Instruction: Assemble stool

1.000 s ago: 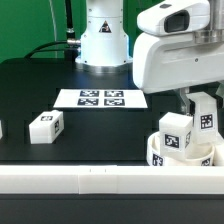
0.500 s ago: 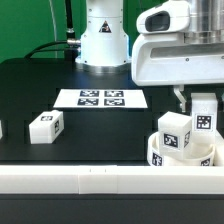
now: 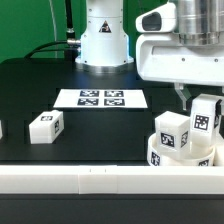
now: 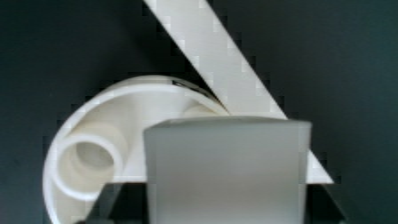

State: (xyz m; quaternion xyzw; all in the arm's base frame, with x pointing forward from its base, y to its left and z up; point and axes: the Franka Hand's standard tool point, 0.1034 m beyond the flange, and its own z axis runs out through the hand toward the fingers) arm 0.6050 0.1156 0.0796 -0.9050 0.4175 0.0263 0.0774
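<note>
White plastic parts are making up the stool, and its thick round disc seat (image 3: 160, 156) (image 4: 89, 130) is sitting on the black table (image 3: 100, 140) at the exterior view's right, just behind the long white rail (image 3: 80, 180) (image 4: 214, 50) that is running along the front edge. One small white blocky leg with a black-and-white tag, the standing leg (image 3: 173, 132), is resting upright on the seat. Just beside it, toward the exterior view's right, the two-finger gripper (image 3: 198, 102) is clenching a second tagged block, the held leg (image 3: 206, 120) (image 4: 222, 165), upright over the seat; whether its foot is touching the seat cannot be told. In the wrist view this block is filling the space between the dark fingers (image 4: 125, 205), with the seat and the rail lying below it. A third block, the loose leg (image 3: 45, 127), is lying on the table well apart at the exterior view's left, and a white sliver (image 3: 1, 130) at that edge is too cut off to name. That is making one seat and three clear legs. Further back, the marker board (image 3: 103, 98) is lying flat with four tags, in front of the arm's white base (image 3: 100, 40). A green wall (image 3: 30, 25) is showing behind the table.
</note>
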